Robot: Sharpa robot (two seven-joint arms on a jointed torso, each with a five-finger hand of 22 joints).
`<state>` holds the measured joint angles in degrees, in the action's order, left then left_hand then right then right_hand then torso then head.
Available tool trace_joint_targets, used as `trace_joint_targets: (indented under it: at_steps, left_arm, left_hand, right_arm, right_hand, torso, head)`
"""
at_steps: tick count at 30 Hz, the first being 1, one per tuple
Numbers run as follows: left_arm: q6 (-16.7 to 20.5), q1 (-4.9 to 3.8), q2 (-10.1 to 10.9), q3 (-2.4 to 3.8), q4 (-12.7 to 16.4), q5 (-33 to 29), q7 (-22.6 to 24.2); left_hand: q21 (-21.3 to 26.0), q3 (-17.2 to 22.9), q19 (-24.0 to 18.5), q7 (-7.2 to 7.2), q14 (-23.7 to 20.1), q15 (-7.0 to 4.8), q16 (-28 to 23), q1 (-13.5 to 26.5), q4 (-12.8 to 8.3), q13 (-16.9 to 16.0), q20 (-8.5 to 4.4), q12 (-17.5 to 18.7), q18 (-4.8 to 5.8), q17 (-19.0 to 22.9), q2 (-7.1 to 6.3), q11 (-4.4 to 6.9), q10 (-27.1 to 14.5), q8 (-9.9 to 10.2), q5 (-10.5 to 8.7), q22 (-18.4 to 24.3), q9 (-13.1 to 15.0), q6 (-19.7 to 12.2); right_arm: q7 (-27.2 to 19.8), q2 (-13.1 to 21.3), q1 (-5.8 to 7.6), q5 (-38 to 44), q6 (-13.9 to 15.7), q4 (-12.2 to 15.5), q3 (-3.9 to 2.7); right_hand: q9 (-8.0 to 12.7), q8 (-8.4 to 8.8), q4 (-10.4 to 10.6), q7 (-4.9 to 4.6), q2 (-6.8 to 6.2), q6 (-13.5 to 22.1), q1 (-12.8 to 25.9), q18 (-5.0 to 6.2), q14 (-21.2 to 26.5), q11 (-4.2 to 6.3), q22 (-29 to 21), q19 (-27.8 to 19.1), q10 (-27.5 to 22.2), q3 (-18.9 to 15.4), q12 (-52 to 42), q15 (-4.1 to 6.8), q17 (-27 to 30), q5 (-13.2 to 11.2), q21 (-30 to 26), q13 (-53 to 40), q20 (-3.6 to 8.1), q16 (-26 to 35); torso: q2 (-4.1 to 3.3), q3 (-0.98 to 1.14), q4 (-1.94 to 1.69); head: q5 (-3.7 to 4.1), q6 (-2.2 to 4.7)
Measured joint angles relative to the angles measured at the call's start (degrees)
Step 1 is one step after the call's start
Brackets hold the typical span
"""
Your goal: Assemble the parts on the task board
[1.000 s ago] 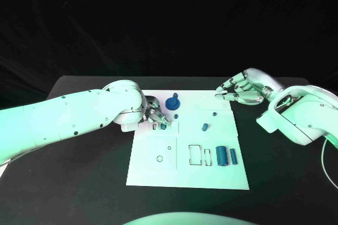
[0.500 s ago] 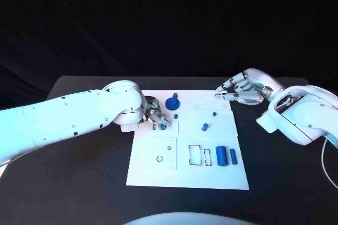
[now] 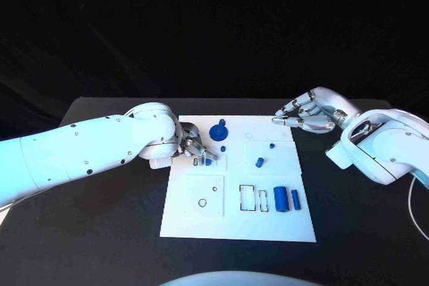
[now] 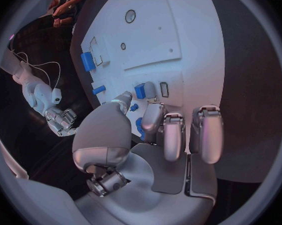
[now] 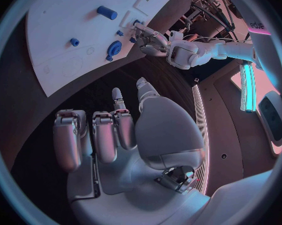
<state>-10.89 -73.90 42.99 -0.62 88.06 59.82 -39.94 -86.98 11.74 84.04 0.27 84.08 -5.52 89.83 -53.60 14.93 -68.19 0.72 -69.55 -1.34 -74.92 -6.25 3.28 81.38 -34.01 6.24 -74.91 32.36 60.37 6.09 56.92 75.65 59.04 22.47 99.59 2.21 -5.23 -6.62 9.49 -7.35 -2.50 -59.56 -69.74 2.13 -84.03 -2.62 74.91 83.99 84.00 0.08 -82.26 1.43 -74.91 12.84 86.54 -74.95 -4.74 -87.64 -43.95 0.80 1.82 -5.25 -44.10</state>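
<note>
The board (image 3: 268,227) is a smooth, matt white plate, looking like plastic. On it the blue parts look like plastic too: the cylinder (image 3: 281,198) near the board's right edge has a soft sheen, and the round disc (image 3: 219,133) near its far edge looks smooth. The table (image 3: 107,236) around the board is matt black. The left hand (image 4: 156,130) and right hand (image 5: 125,130) are glossy silver metal; the arm (image 3: 80,152) left of the board has a smooth, glossy white shell.

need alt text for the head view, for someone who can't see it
A white task board lies on a black table, with small blue parts scattered on it. The left hand reaches over the board's far left area, fingers at a small blue piece; the right hand hovers by the board's far right corner.
</note>
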Motion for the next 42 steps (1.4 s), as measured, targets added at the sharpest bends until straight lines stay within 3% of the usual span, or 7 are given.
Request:
trace_joint_targets:
  at_steps: [8,10,15,19,25,29,42]
  left_arm:
    - [0.8,-0.68,1.0,1.76,0.9,-0.1,0.0]
    - [0.7,-1.62,1.5,1.98,1.0,-0.2,0.0]
    - [-1.3,-5.75,2.4,2.47,-0.8,-0.9,0.0]
    - [-3.0,-7.28,2.1,2.52,-3.4,-1.2,-0.1]
    - [-3.5,-7.83,-0.6,2.21,-7.9,-1.4,-0.1]
    - [-3.5,-7.88,-2.3,1.59,-10.7,-1.4,-0.1]
    - [-6.4,-7.16,-5.9,0.18,-16.7,-1.2,-0.1]
  left_hand:
    - [0.8,-4.1,0.0,0.44,0.0,0.0,0.0,-3.2,1.2,2.0,0.0,2.5,0.0,0.0,0.54,-0.27,-0.7,-0.3,-0.45,0.0,-0.5,-0.5]
    - [1.3,-5.1,0.0,0.7,0.0,0.0,0.0,-4.8,1.0,4.0,0.0,4.6,0.0,0.0,0.76,-0.5,-2.0,-0.3,0.2,0.0,-0.6,-1.6]
    - [3.9,-7.0,0.0,2.15,-0.1,0.1,0.0,-8.0,1.0,12.0,0.0,12.7,0.0,0.0,1.7,-1.56,-7.1,0.6,0.35,0.0,-1.3,-4.9]
    - [4.3,-7.9,0.0,3.31,-0.2,1.06,0.0,-10.2,1.1,15.0,0.84,15.3,-0.01,0.0,2.97,-2.73,-8.9,2.9,0.64,0.0,-2.9,-7.8]
    - [4.3,-8.9,0.0,3.78,0.0,1.25,0.0,-10.6,1.7,15.7,1.24,15.8,-0.01,0.0,3.38,-3.07,-9.2,3.7,0.64,0.0,-4.0,-8.3]
    - [4.3,-10.3,0.0,3.5,0.0,1.25,0.0,-10.6,1.7,15.4,1.24,15.0,-0.01,0.0,3.38,-3.01,-9.2,3.7,0.64,0.0,-4.4,-7.5]
    - [3.8,-12.5,0.0,2.77,0.0,1.25,0.0,-9.9,1.6,14.7,1.24,13.4,-0.01,0.0,4.07,-2.45,-8.2,2.8,-0.86,0.0,-4.5,-5.6]
  right_arm:
    - [0.0,-0.3,0.0,-0.2,0.0,-0.5,0.0]
    - [0.0,-0.4,0.0,-0.3,0.0,-0.6,0.0]
    - [0.0,-0.5,0.0,-0.4,0.0,-0.9,0.0]
    - [0.0,-0.8,0.0,-0.5,0.0,-1.1,0.01]
    - [-0.1,-1.2,0.0,-0.6,0.0,-1.3,0.01]
    - [-0.1,-1.4,0.0,-0.7,0.0,-1.4,0.01]
    - [-0.1,-1.7,-0.01,-0.7,0.0,-1.6,0.01]
  right_hand:
    - [0.0,0.0,0.5,0.2,0.0,0.2,0.0,0.0,0.0,0.0,0.0,0.0,0.0,-0.5,0.0,0.0,0.0,0.0,0.0,0.0,0.0,0.0]
    - [0.0,0.0,0.6,0.2,0.01,0.2,0.0,0.0,0.0,0.0,0.0,0.0,0.0,-0.6,0.0,0.0,0.0,0.0,0.0,0.0,0.0,0.0]
    - [0.0,0.0,0.5,0.2,0.22,0.2,0.2,0.0,0.0,0.0,0.0,0.0,0.0,-0.8,0.0,0.0,0.0,0.0,0.0,0.0,0.0,0.0]
    - [0.0,0.0,0.6,0.2,0.22,0.2,0.2,0.0,0.0,0.0,0.0,0.0,0.0,-0.9,0.0,0.0,0.0,0.3,0.0,0.0,0.0,0.0]
    - [0.0,0.0,0.6,0.2,0.22,0.2,0.2,0.0,0.0,0.0,0.0,0.0,0.0,-0.9,0.0,0.0,0.0,0.4,0.0,0.0,0.0,0.0]
    - [-0.1,0.0,0.6,0.01,0.48,0.4,0.0,0.0,0.0,0.0,0.0,0.0,0.0,-1.3,0.0,0.0,0.0,0.7,0.0,0.0,0.0,0.0]
    - [-0.1,0.0,0.9,0.0,0.83,0.4,-0.4,0.0,0.0,0.0,0.0,0.0,0.0,-1.5,0.0,0.0,0.0,1.4,-0.2,0.0,0.0,0.0]
  torso:
    - [0.02,0.01,0.05]
    - [0.01,0.01,0.07]
    - [0.02,0.07,0.08]
    - [0.02,0.09,0.0]
    - [-0.04,-0.03,-0.06]
    - [-0.05,-0.08,-0.07]
    - [-0.07,-0.04,-0.07]
  head:
    - [-0.03,0.46]
    - [-0.01,0.6]
    - [-0.05,0.9]
    - [-0.18,1.25]
    - [-0.46,1.61]
    - [-0.59,1.66]
    - [-0.78,1.35]
